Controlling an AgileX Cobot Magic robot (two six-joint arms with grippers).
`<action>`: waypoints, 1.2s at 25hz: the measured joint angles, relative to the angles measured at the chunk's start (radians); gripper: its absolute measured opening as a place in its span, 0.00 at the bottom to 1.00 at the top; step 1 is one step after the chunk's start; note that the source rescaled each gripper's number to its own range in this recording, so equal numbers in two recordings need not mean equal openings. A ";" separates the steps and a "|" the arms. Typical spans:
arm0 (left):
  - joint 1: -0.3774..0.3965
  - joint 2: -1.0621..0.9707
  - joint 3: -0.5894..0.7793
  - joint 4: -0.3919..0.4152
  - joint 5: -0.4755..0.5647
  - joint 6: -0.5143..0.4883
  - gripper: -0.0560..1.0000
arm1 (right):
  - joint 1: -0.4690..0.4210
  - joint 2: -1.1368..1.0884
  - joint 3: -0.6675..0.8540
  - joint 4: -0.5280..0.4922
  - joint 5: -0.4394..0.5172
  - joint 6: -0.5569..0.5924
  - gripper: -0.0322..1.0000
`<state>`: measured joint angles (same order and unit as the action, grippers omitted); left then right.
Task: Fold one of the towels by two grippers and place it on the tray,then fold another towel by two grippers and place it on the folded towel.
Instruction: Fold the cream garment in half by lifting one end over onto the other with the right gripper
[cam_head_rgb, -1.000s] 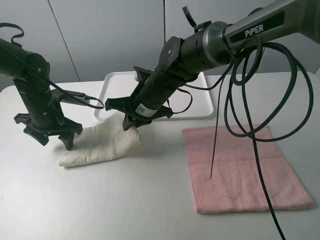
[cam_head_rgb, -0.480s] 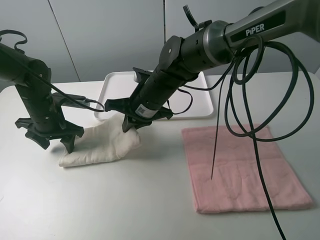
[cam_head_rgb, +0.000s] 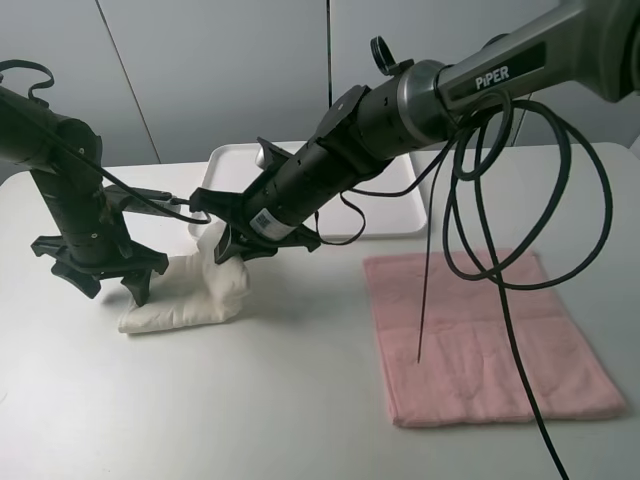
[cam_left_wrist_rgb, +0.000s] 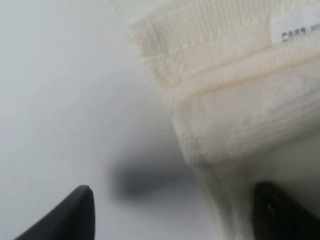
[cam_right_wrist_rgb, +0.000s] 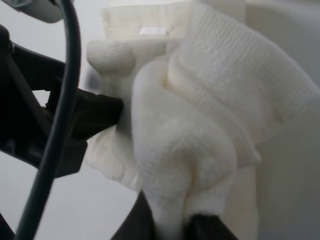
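One white towel sits bunched in the right pincer.

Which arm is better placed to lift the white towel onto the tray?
Right. The right end effector pinches the white towel near the tray; the left end effector stands open.

Bright even light, soft shadows, blurry wrist views

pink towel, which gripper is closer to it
Right. The right gripper, shut on the crumpled white towel, is left of the pink terry towel; the left gripper hangs open farther left, at the white towel's other end.
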<state>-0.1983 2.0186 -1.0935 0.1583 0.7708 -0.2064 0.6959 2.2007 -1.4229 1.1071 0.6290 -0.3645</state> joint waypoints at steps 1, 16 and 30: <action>0.000 0.000 0.000 0.000 0.000 0.000 0.85 | 0.000 0.004 0.000 0.028 0.000 -0.017 0.11; 0.002 0.000 0.000 -0.033 -0.006 0.034 0.85 | 0.027 0.079 0.000 0.360 0.021 -0.252 0.11; 0.002 0.000 0.000 -0.048 -0.008 0.046 0.85 | 0.053 0.079 0.000 0.400 -0.021 -0.284 0.11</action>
<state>-0.1968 2.0186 -1.0935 0.1102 0.7625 -0.1609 0.7490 2.2801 -1.4229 1.5070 0.6084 -0.6482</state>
